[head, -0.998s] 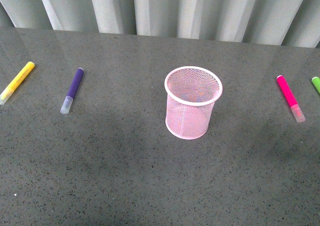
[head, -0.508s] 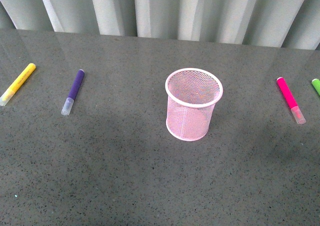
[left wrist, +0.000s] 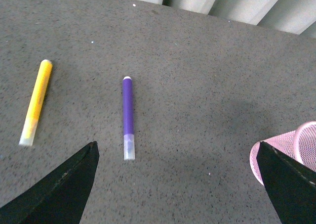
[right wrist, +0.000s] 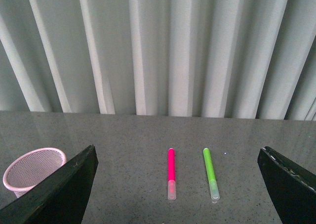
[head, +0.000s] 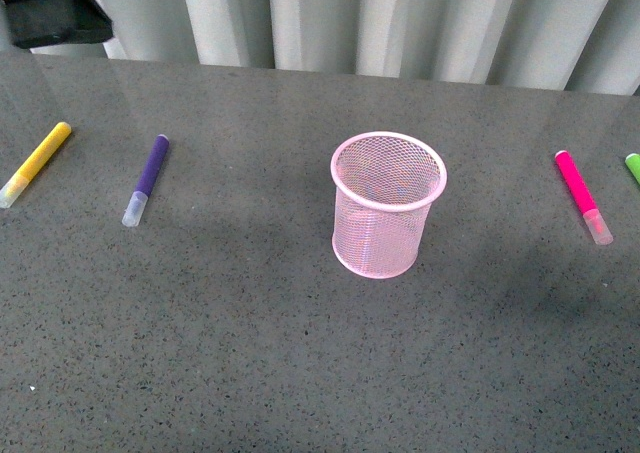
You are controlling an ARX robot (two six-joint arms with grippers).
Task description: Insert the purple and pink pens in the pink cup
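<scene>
From my console: the pink cup (head: 388, 205) stands upright at centre frame on the grey table (head: 250, 353). The purple pen (head: 146, 180) lies at the left, near a yellow pen (head: 35, 163) by the left edge. The pink pen (head: 582, 196) lies at the right, beside a green pen (head: 633, 167) cut off by the frame. The left gripper (left wrist: 175, 152) and right gripper (right wrist: 176, 149) are both spread wide, holding nothing.

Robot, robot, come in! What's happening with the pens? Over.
Left gripper open, right gripper open, both empty. Purple pen and pink pen flat on table; pink cup upright, empty. Nothing blocking the cup.
</scene>
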